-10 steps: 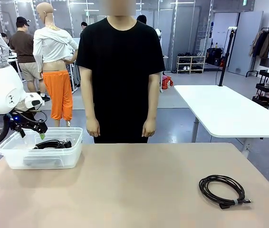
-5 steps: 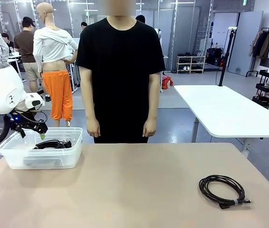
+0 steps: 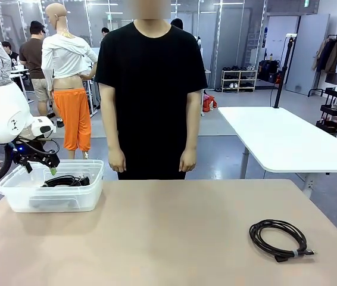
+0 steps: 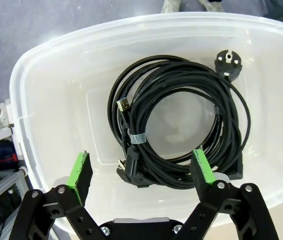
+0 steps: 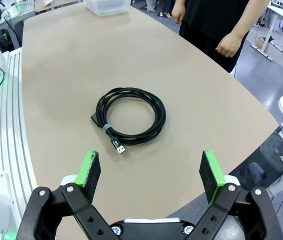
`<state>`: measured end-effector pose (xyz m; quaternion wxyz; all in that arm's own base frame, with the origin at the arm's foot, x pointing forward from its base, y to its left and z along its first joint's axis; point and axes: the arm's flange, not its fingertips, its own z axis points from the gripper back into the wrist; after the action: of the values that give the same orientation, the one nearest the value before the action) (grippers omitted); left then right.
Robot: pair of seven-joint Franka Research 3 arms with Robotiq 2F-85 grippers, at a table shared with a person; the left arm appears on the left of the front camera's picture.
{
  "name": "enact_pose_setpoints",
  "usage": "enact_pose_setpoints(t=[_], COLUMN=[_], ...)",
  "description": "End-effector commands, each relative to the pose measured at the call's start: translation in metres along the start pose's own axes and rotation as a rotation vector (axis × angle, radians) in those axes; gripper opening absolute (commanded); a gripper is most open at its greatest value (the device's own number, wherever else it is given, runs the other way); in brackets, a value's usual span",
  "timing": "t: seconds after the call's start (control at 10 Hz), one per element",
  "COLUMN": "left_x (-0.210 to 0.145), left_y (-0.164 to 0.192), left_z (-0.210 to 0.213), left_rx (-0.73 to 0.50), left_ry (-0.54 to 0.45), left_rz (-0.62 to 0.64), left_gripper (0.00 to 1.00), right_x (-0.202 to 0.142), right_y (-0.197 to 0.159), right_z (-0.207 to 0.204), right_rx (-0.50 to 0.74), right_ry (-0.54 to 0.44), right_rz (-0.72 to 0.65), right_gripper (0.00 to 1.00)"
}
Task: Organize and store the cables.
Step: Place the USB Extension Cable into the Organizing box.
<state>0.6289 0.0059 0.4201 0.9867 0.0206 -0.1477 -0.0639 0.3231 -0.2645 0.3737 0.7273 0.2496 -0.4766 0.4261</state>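
Note:
Two coiled black cables (image 4: 176, 135) lie stacked inside a clear plastic bin (image 4: 46, 85); one has a pale tie band, the other a round mains plug. From the front they show as a dark heap (image 3: 66, 180) in the bin (image 3: 52, 199) at the table's far left. My left gripper (image 3: 40, 167) hovers open just above the bin (image 4: 141, 172), holding nothing. A third coiled cable (image 3: 278, 238) with a pale tie band lies on the table at the near right. My right gripper (image 5: 151, 172) is open well above that cable (image 5: 130, 116).
A person in a black T-shirt (image 3: 150, 89) stands at the far edge, hands (image 3: 186, 161) hanging down; one hand (image 5: 229, 45) is near the table edge. The tan tabletop (image 3: 168, 232) lies bare between bin and loose cable.

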Motion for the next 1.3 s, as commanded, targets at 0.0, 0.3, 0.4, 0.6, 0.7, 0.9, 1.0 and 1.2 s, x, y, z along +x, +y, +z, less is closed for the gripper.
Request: enact_pose_setpoints(t=[0.0, 0.3, 0.4, 0.6, 0.7, 0.9, 1.0, 1.2], left_x=[-0.004, -0.064, -0.092, -0.146, -0.176, -0.213, -0.227, -0.257], left_y=[0.001, 0.013, 0.016, 0.026, 0.032, 0.044, 0.047, 0.060], left_z=[0.014, 0.074, 0.092, 0.125, 0.136, 0.141, 0.139, 0.133], left_rx=[-0.052, -0.233, -0.251, -0.325, -0.347, -0.347, -0.341, -0.388], left_ry=[-0.016, -0.044, -0.060, -0.125, -0.161, -0.222, -0.274, -0.362], left_rz=[-0.032, -0.116, -0.160, -0.255, -0.339, -0.440, -0.475, -0.582], left_gripper=[1.00, 1.00, 1.00, 1.00, 1.00, 1.00, 1.00, 1.00], right_x=[0.005, 0.005, 0.005, 0.005, 0.005, 0.005, 0.005, 0.005], right_y=[0.000, 0.000, 0.000, 0.000, 0.000, 0.000, 0.000, 0.000], right_z=[0.000, 0.000, 0.000, 0.000, 0.000, 0.000, 0.000, 0.000], right_rx=[-0.016, -0.016, -0.016, -0.016, -0.016, -0.016, -0.016, -0.016], right_ry=[0.003, 0.003, 0.003, 0.003, 0.003, 0.003, 0.003, 0.003], right_rz=[-0.024, -0.024, -0.024, -0.024, -0.024, -0.024, -0.024, -0.024], right_gripper=[1.00, 1.00, 1.00, 1.00, 1.00, 1.00, 1.00, 1.00])
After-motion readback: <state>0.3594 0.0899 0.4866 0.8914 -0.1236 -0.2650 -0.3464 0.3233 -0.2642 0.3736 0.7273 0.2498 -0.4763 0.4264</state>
